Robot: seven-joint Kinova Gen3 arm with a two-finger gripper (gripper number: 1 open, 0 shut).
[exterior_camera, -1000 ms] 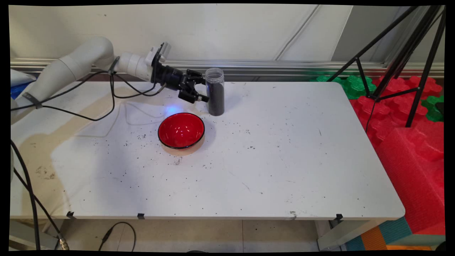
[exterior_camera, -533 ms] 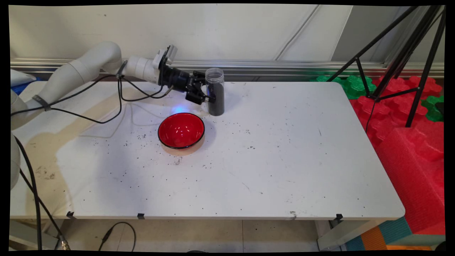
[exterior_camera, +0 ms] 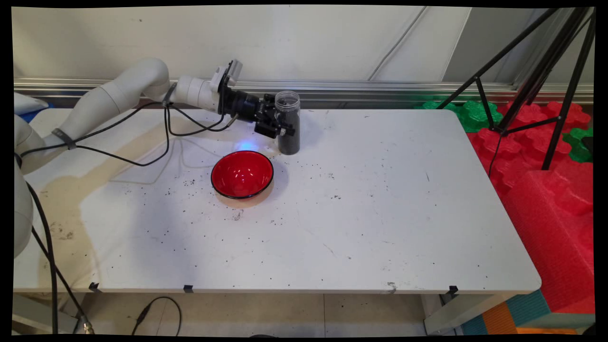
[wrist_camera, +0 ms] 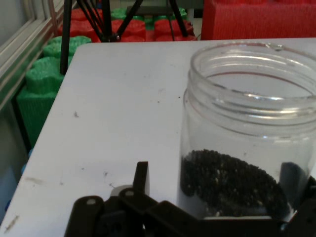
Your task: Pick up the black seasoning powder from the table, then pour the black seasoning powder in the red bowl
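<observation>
My hand [exterior_camera: 283, 129] reaches in from the left along the far side of the desk [exterior_camera: 380, 213] and sits level against the lower half of a clear jar [exterior_camera: 288, 122]. The jar stands upright with no lid, toward the far edge of the desk and a little right of its middle, and it is filled most of the way with dark grains [wrist_camera: 227, 180]. In the hand view my fingers [wrist_camera: 141, 178] are spread wide, one on each side of the jar: one shows clear of the glass on the left, the other is a dark shape seen through the glass on the right. The jar is between them, but I cannot tell whether either finger touches it; the hand has no grip on anything.

Just near and left of the jar, a red bowl [exterior_camera: 242, 174] with a black rim sits on the desk, apart from the jar and from my hand. Black specks [exterior_camera: 190, 182] are scattered over the desk around the bowl and farther out. Black cables [exterior_camera: 142, 142] hang from my arm over the left part of the desk. Beyond the right edge of the desk lie red foam blocks [exterior_camera: 551, 199] and green foam blocks [exterior_camera: 468, 114], with a black tripod [exterior_camera: 536, 76] standing among them.
</observation>
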